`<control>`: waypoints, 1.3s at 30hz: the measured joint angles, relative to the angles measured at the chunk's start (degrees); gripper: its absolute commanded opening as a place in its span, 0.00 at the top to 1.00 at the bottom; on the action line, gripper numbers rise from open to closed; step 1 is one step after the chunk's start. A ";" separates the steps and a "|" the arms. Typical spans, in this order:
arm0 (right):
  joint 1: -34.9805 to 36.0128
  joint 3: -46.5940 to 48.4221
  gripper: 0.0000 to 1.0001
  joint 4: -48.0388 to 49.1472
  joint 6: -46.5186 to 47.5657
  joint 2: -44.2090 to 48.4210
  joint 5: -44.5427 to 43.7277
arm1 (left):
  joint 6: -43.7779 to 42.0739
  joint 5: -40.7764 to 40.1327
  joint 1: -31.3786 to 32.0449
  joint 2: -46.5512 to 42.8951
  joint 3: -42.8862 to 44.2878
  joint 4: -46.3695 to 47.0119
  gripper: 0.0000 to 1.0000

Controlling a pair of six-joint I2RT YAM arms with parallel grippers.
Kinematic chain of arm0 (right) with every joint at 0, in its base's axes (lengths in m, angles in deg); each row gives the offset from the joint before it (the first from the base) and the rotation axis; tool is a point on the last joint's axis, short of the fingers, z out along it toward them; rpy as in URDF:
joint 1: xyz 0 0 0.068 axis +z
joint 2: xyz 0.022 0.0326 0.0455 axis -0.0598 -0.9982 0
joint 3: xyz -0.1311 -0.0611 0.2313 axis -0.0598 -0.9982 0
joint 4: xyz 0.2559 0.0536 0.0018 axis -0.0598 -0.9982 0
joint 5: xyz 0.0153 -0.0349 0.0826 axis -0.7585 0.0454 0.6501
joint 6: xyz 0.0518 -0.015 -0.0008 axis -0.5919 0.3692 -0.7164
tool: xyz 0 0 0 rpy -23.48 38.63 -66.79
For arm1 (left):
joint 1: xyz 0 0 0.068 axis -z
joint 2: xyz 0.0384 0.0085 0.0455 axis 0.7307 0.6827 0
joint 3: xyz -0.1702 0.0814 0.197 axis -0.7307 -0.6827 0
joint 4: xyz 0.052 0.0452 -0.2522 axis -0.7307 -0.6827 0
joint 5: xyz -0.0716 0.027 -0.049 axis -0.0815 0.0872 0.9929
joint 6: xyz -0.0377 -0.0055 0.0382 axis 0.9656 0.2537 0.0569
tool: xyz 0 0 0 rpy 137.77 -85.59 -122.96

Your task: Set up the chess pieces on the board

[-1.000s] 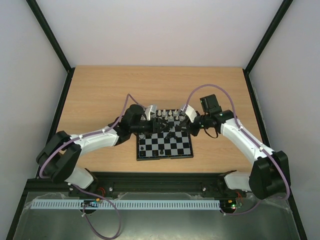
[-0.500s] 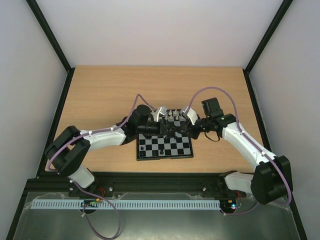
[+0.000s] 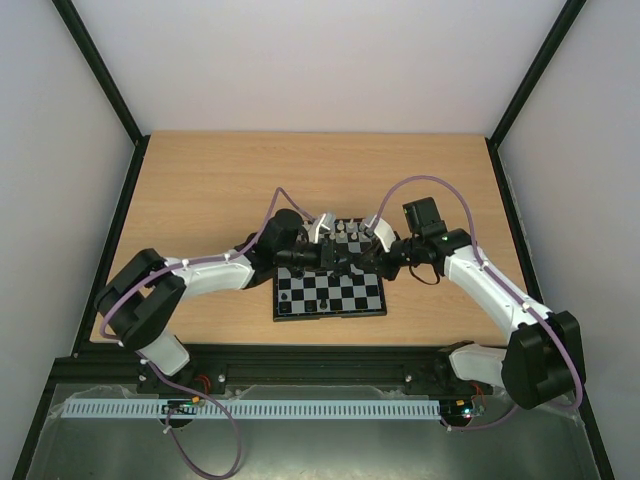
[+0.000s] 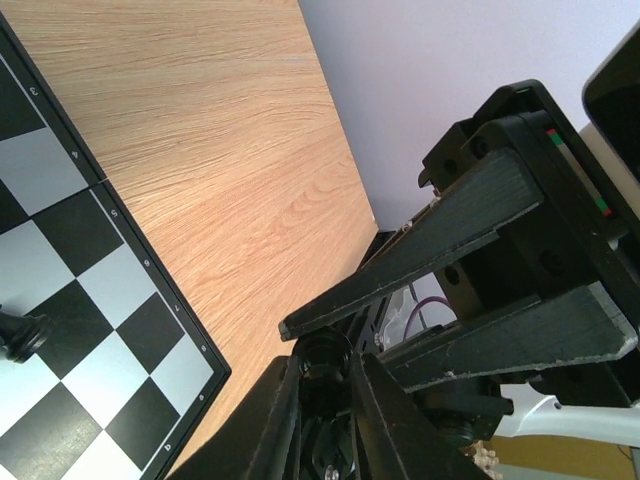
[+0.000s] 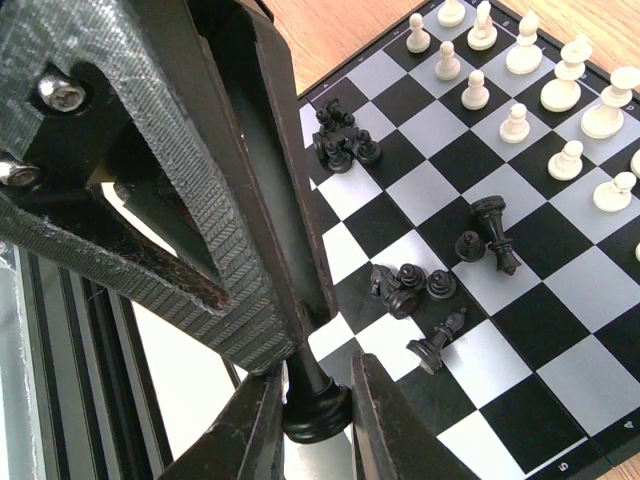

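Note:
The board [image 3: 330, 297] lies at the table's near middle. White chess pieces [image 3: 345, 230] stand along its far rows, as the right wrist view [image 5: 520, 80] shows. Several black pieces [image 5: 410, 285] lie loose or toppled on the squares. My left gripper [image 3: 334, 258] and right gripper [image 3: 352, 258] meet tip to tip above the board's middle. Both are shut on one black piece. The right gripper [image 5: 315, 425] pinches its round base [image 5: 318, 410]. The left gripper [image 4: 325, 400] grips the same piece [image 4: 325, 365] at its other end.
Bare wooden table surrounds the board [image 4: 100, 290]. A lone black piece [image 4: 22, 335] stands near the board's edge. Black frame posts and pale walls bound the table. A black rail [image 3: 320, 360] runs along the near edge.
The left gripper has moved right over the board to meet the right gripper, which barely moved. In the last half second both hardly moved.

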 measured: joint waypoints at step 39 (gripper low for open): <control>-15.85 -5.51 0.42 6.84 -15.45 13.75 -15.67 | -39.28 -36.89 21.86 15.08 29.29 -48.04 0.89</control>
